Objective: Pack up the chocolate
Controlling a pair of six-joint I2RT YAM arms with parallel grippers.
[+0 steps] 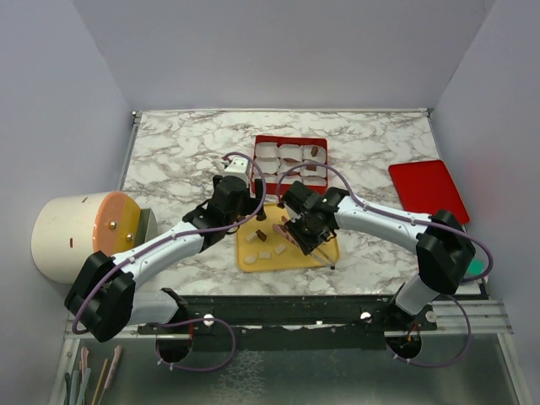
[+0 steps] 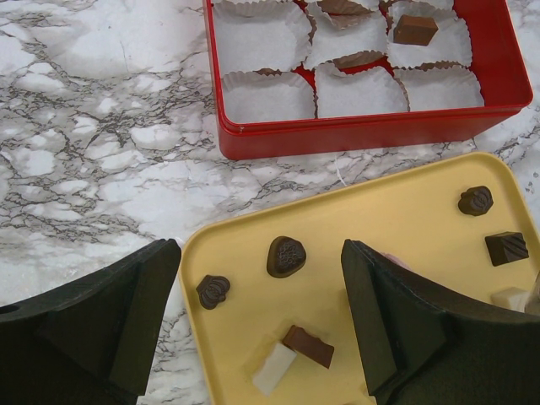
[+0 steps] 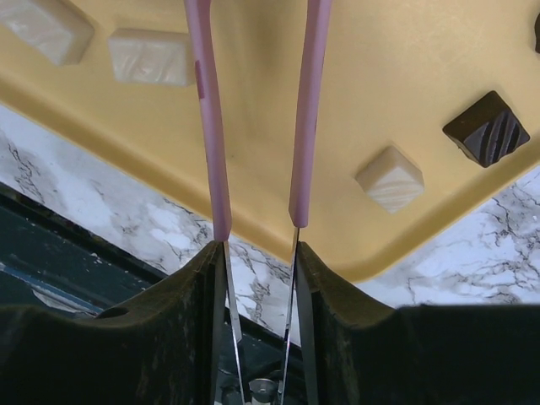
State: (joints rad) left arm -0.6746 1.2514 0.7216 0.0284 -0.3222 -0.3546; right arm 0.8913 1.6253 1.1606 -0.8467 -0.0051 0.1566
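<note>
We see the left arm (image 1: 164,245) and right arm (image 1: 384,219) with white link shells, bulky black joint housings, a thin purple cable (image 1: 342,179) along each, matte black wedge-shaped fingers (image 2: 101,329)

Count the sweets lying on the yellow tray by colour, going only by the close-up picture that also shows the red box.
On the yellow tray, in the left wrist view:
Brown chocolate: 5
White pieces: 2 (one only partly visible)
Total: 7
</note>
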